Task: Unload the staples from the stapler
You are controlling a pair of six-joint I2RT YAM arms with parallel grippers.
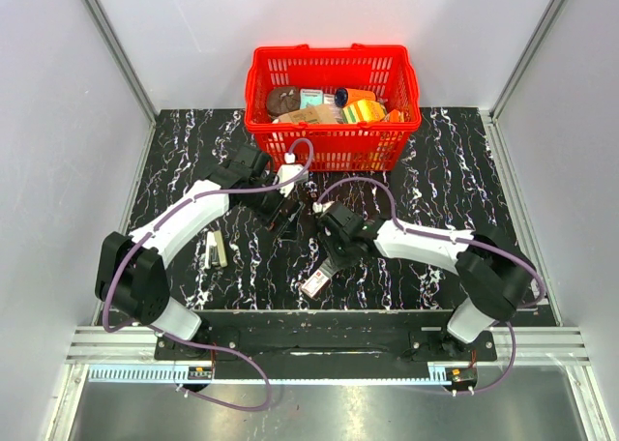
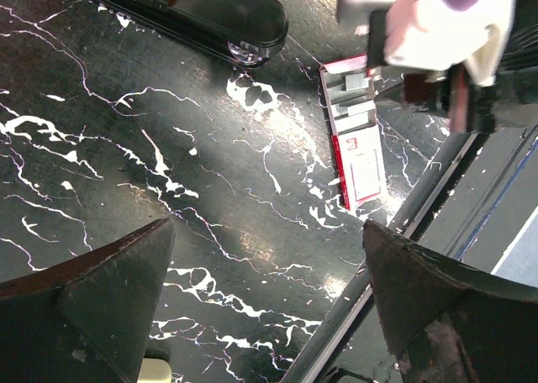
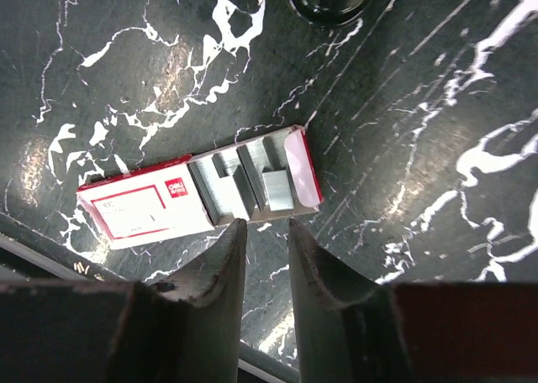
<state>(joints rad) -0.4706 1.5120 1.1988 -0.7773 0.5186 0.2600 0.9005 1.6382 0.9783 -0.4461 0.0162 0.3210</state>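
Staple box untouched ahead of right gripper, jaws narrowly apart; left gripper wide

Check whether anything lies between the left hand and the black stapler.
Nothing visible does. In the left wrist view only bare black marbled tabletop separates the open left hand from the slim black stapler; the open red-and-white staple box lies off to one side.

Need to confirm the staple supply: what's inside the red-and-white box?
The slid-out tray holds silvery staple strips; whatever lies under the labelled sleeve is covered.
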